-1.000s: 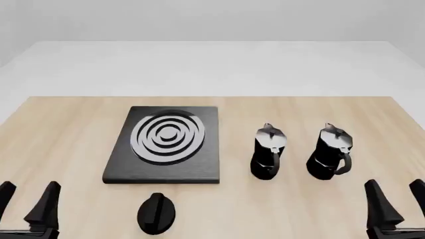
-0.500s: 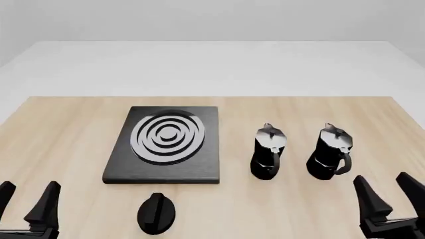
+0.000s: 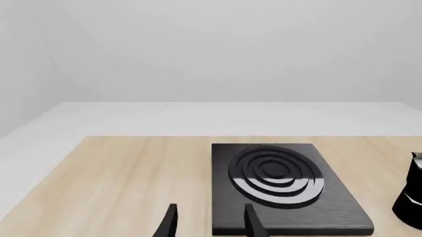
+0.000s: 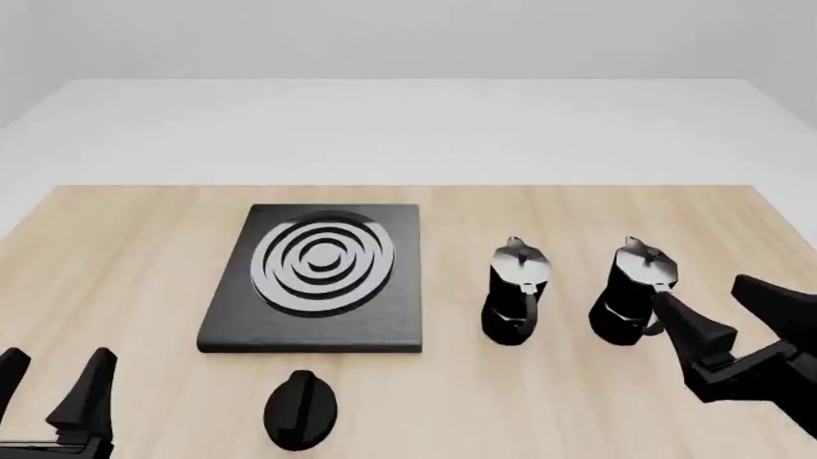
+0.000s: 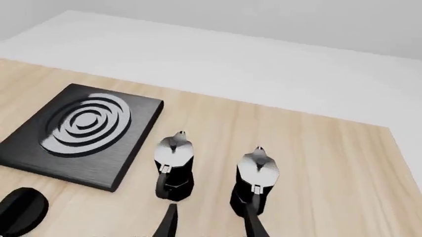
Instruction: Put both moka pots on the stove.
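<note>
Two black moka pots with silver lids stand upright side by side on the wooden table, right of the stove point(image 4: 404, 320): one point(image 4: 516, 290) nearer the stove, the other point(image 4: 630, 292) further right. Neither pot touches the stove. My right gripper point(image 4: 705, 295) hovers open just right of the right-hand pot, one fingertip close to its handle. In the right wrist view both pots point(image 5: 173, 165) point(image 5: 256, 177) sit just beyond my open right gripper point(image 5: 211, 219). My left gripper point(image 4: 49, 378) is open and empty at the near left; its wrist view shows the stove point(image 3: 224, 202) ahead.
A black oval knob point(image 4: 301, 409) lies on the table in front of the stove, near the front edge; it also appears as a knob point(image 5: 20, 210) in the right wrist view. The table's far edge meets a white floor.
My right gripper has risen and swung forward and left, tilting toward the right-hand pot. The left gripper, both pots and the stove have stayed put.
</note>
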### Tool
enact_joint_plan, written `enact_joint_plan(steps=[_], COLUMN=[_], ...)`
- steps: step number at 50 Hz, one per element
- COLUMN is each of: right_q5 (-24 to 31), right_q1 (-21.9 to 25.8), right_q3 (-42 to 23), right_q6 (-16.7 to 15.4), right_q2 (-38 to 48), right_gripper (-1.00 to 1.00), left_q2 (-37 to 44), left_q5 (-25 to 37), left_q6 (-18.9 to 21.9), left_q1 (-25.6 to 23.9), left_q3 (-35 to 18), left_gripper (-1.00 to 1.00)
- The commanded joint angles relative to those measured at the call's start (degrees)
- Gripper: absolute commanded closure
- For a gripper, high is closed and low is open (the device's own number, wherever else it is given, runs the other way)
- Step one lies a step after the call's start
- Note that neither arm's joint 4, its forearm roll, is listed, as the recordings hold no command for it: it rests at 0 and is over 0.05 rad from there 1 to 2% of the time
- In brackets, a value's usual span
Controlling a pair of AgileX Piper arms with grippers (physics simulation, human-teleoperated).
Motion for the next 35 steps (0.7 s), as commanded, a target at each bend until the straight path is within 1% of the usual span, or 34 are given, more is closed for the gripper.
enact_joint_plan(steps=[1, 3, 4, 6, 7, 9, 10, 12, 14, 15, 16, 17, 18, 21, 23, 25, 30, 31, 35], right_q5=[5.87, 6.70, 7.07, 7.54, 7.76, 7.78, 8.02, 8.01, 8.12, 7.97, 7.96, 8.06, 7.95, 7.56, 7.35, 6.67, 5.00, 4.44, 3.08], right_q1=[2.28, 2.52, 2.65, 3.49, 3.87, 3.69, 4.30, 4.47, 5.62, 5.36, 5.54, 6.14, 6.05, 6.60, 6.53, 7.11, 7.18, 7.57, 7.89], right_q3=[-7.99, -9.36, -9.89, -10.95, -11.48, -12.24, -12.77, -13.35, -13.95, -14.29, -14.59, -14.86, -15.20, -15.59, -15.69, -15.78, -15.60, -15.48, -15.16], right_q6=[1.66, 1.80, 2.75, 2.67, 3.91, 3.31, 4.74, 4.55, 6.32, 6.01, 6.37, 7.47, 7.17, 8.13, 8.09, 8.65, 8.75, 9.27, 9.25], right_q2=[6.44, 7.71, 8.76, 10.29, 11.74, 12.59, 14.01, 14.95, 16.89, 17.51, 18.03, 18.84, 19.33, 21.10, 21.60, 22.89, 24.63, 25.48, 26.97], right_gripper=[-1.00, -1.00, -1.00, -1.00, -1.00, -1.00, -1.00, -1.00, -1.00, -1.00, -1.00, -1.00, -1.00, -1.00, -1.00, -1.00, -1.00, -1.00, -1.00], left_q2=[0.01, 0.00, 0.00, 0.00, 0.01, 0.01, 0.00, 0.01, 0.01, -0.01, 0.00, 0.00, 0.01, 0.00, 0.00, 0.00, 0.01, 0.00, 0.00], left_q5=[0.00, 0.00, 0.00, 0.00, 0.00, 0.00, 0.00, 0.00, 0.00, 0.00, 0.00, 0.00, 0.00, 0.00, 0.00, 0.00, 0.00, 0.00, 0.00], left_q6=[-0.01, 0.00, 0.01, -0.01, 0.02, 0.01, 0.00, -0.01, -0.01, 0.00, 0.00, 0.00, 0.00, 0.00, 0.01, 0.00, -0.01, 0.01, 0.00], left_q1=[-0.01, 0.00, -0.01, 0.01, 0.00, 0.01, 0.00, 0.01, 0.00, 0.00, 0.01, -0.01, 0.00, 0.01, 0.00, 0.00, 0.00, -0.01, 0.01], left_q3=[0.00, 0.00, 0.00, 0.00, 0.00, 0.00, 0.00, 0.00, 0.00, 0.00, 0.00, 0.00, 0.00, 0.00, 0.00, 0.00, 0.00, 0.00, 0.00], left_gripper=[-1.00, -1.00, -1.00, -1.00, -1.00, -1.00, -1.00, -1.00, -1.00, -1.00, -1.00, -1.00, -1.00, -1.00, -1.00, -1.00, -1.00, -1.00, -1.00])
